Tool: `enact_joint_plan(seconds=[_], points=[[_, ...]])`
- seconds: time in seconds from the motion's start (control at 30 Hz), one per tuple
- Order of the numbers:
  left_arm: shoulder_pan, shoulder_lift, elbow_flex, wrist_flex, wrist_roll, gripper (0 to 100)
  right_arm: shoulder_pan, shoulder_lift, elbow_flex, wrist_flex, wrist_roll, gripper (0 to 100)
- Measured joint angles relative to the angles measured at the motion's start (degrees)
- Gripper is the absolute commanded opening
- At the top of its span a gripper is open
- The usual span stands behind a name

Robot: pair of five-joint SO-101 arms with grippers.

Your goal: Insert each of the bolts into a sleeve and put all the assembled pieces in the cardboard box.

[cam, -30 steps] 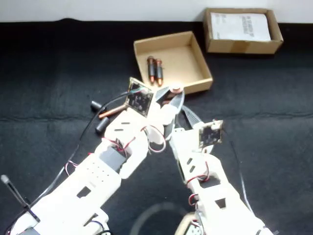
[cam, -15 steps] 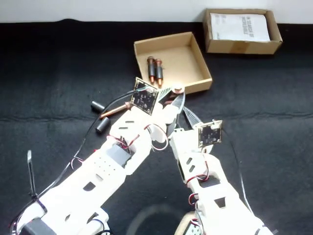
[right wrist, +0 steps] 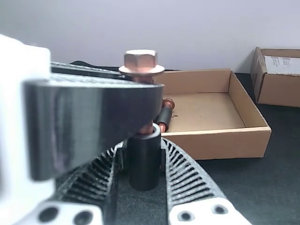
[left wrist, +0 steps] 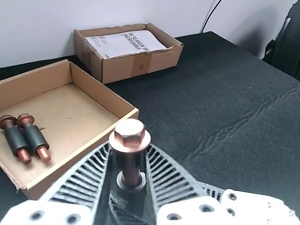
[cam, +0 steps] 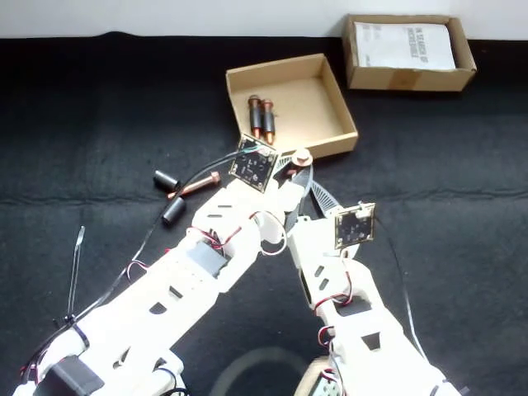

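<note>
- We see two white robot arms stretching from the near edge of a black cloth-covered worktop [cam: 445,206] toward its middle, where their grippers meet.
- Toward the worktop's left edge, three loose parts lie close together. Nearest is a short black loose sleeve [cam: 173,209], then a bare copper loose bolt [cam: 195,186] lying flat, then a second black loose sleeve [cam: 167,179].
- The right gripper [right wrist: 144,150] is clenched on a black cylindrical sleeve [right wrist: 144,161], which stands upright between its ribbed fingers.
- The left gripper [left wrist: 130,152] grasps the shank of a copper hex-head bolt [left wrist: 130,136]. The bolt is upright with its head on top, directly above the sleeve. Its lower end meets the sleeve's top opening, and we cannot tell how deep it sits.
- Just beyond the grippers sits an open shallow cardboard box [cam: 305,103]. Near its left wall lie a first assembled piece [cam: 255,117] and a second assembled piece [cam: 268,120], side by side.
- At the worktop's far right corner stands a smaller cardboard box [cam: 404,78] holding a white printed booklet [cam: 404,45].
</note>
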Motion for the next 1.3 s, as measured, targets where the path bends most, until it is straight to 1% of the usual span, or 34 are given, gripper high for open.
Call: enact_joint_plan(seconds=[0.13,0.33,0.4,0.5,0.57,0.73,0.93,1.1,1.23,1.3], points=[[0.0,-1.0,0.4,0.0,0.0,1,0.0,0.0,0.0,0.0,0.0,0.7],[1.6,-6.3,6.9,-0.1,-0.3,2,-0.2,0.0,0.0,0.0,0.0,0.7],[1.8,-7.6,9.0,-0.1,-0.1,5,-0.3,0.0,0.0,0.0,0.1,0.7],[1.8,-8.8,10.9,-0.4,0.0,14,-0.3,0.0,0.0,0.1,0.1,0.7],[1.8,-9.8,12.8,-0.3,0.0,17,0.0,0.1,0.0,0.1,0.1,0.7],[1.8,-9.5,13.6,0.0,0.0,17,0.2,0.1,0.0,0.1,0.1,0.7],[1.8,-10.0,13.2,3.6,0.0,17,0.0,0.2,0.0,0.2,0.1,0.7],[1.2,-10.3,13.1,4.4,0.0,17,-0.1,0.2,0.0,0.2,0.1,0.7],[1.1,-14.5,13.7,5.6,0.0,17,-0.1,0.1,0.0,0.2,0.1,0.7],[1.1,-18.3,13.7,8.3,0.0,17,-0.1,0.1,0.0,0.1,0.1,0.7]])
